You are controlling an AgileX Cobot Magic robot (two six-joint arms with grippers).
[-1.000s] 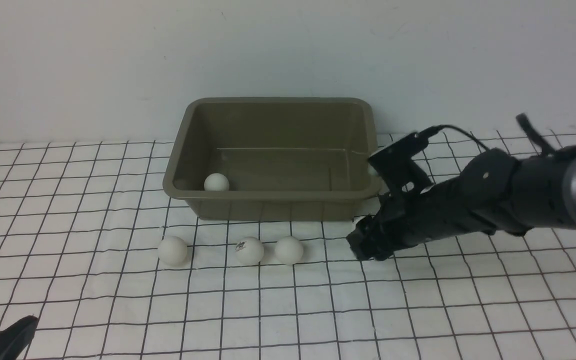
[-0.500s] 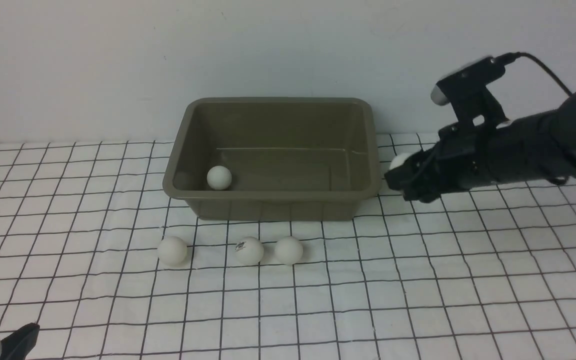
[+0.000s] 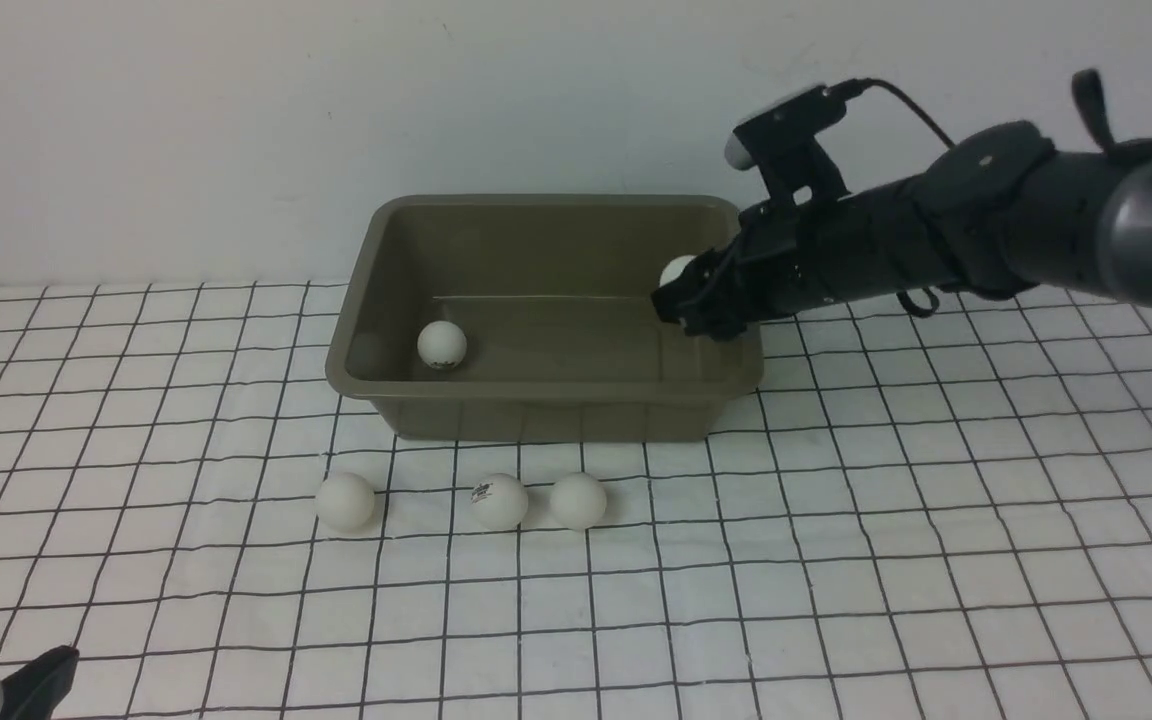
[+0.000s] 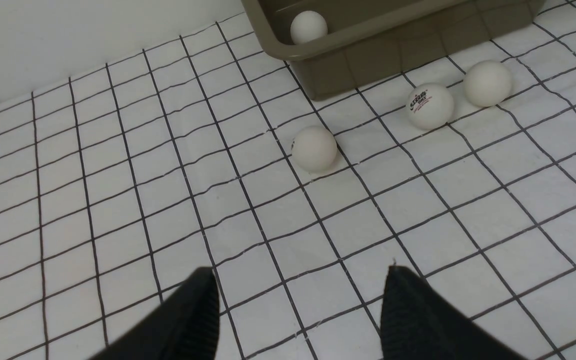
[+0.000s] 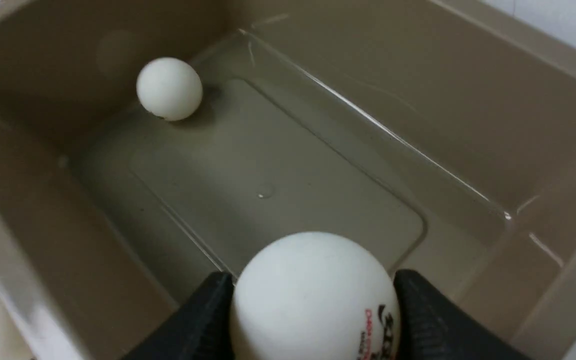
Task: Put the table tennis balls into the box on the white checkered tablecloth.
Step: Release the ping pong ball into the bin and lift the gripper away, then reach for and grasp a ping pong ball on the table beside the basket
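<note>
The olive-grey box [image 3: 546,390] stands at the back of the white checkered tablecloth [image 3: 836,560]. One table tennis ball [image 3: 441,345] lies inside near its left end. My right gripper [image 3: 681,300] hangs over the box's right end, shut on a second ball with a logo [image 5: 313,295] that sits between both fingers above the box floor [image 5: 278,190]. Three more balls [image 3: 345,500] [image 3: 499,501] [image 3: 577,500] rest on the cloth in front of the box. My left gripper [image 4: 300,272] hangs well above the cloth at the near left, open and empty, well short of the nearest ball [image 4: 314,148].
A plain white wall rises right behind the box. The right arm [image 3: 986,220] stretches across from the right edge above the cloth, its wrist camera and cable [image 3: 786,125] sticking up. The cloth is slightly wrinkled.
My right gripper rose from the cloth by the box's front right corner, carrying a ball, and swung over the box's right end. The ball inside the box rolled slightly.
</note>
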